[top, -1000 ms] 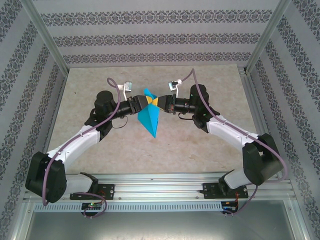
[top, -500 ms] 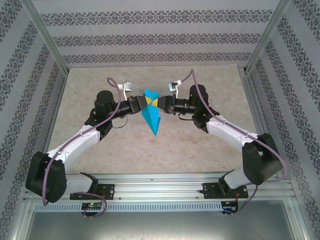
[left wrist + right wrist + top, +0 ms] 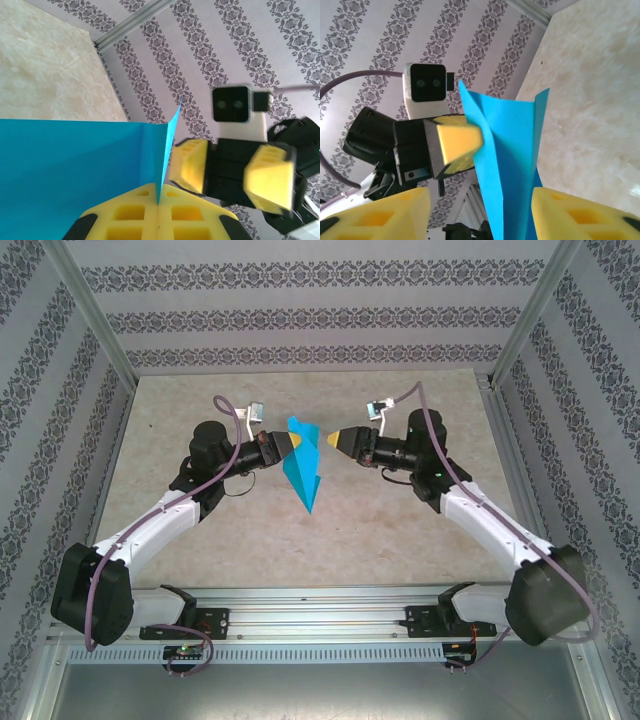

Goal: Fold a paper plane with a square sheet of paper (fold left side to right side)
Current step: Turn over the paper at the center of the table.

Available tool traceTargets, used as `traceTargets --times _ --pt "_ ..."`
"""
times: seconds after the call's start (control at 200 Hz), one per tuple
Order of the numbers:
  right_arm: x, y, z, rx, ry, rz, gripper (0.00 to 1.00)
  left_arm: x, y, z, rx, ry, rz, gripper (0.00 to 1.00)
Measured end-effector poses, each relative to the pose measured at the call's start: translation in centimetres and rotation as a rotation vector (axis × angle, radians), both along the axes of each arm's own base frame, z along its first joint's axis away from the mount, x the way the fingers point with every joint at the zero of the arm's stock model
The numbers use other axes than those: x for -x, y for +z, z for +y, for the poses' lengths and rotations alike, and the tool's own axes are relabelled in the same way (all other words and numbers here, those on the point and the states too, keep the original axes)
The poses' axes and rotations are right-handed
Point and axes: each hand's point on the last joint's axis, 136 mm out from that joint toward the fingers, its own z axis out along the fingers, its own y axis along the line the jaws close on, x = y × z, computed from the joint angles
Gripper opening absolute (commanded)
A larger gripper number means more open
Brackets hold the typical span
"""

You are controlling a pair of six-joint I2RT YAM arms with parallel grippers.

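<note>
Left pincer [image 3: 283,445] is clamped on the far end of the paper plane [image 3: 303,465], holding it clear above the worktop [image 3: 380,540]. Right pincer [image 3: 338,440] stands open just beside it, not touching. I judge the folding is partway; next, the right needs a fresh hold on a flap. The worktop is beige and marbled, and the walls [image 3: 300,320] carry striped patterned wallpaper.

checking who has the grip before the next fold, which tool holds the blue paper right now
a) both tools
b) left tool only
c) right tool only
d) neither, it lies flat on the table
B: the left tool is shut on the edge of the paper plane, while the right tool stands open and apart from the paper.
</note>
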Motion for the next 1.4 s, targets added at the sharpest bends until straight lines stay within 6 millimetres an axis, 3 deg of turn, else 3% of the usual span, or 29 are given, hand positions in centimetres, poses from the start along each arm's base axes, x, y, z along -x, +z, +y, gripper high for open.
traceTargets --times 0.075,0.295,0.46,0.634,0.904,1.064,1.229,1.314,1.399 --pt "1.5 -0.4 -0.5 0.010 -0.006 -0.033 0.98 -0.1 0.1 0.1 0.005 0.010 0.007 0.00" --pt "5.1 -6.0 1.3 0.084 0.051 0.032 0.98 -0.5 1.7 0.1 0.042 0.025 0.008 0.00" --pt "6.4 -7.0 3.8 0.078 0.120 0.033 0.95 -0.6 2.1 0.1 0.058 0.031 0.012 0.00" --pt "6.7 -7.2 5.8 0.052 0.165 0.040 0.72 -0.7 2.3 0.1 0.067 0.032 0.013 0.00" --pt "6.2 -5.6 6.2 -0.010 0.158 0.017 0.26 -0.7 2.4 0.1 0.080 0.034 0.025 0.00" --pt "5.8 -5.3 5.9 -0.020 0.148 0.016 0.13 -1.0 2.3 0.0 0.082 0.035 0.024 0.00" --pt "5.4 -5.9 5.1 0.014 0.120 0.020 0.03 -1.1 2.1 0.1 0.079 0.041 0.027 0.36" --pt "5.3 -7.1 4.5 0.082 0.094 0.024 0.01 -1.3 1.8 0.7 0.061 0.056 0.024 0.60" --pt "4.8 -8.6 3.7 0.186 0.050 0.035 0.00 -1.6 1.3 2.4 0.035 0.100 0.037 0.72"
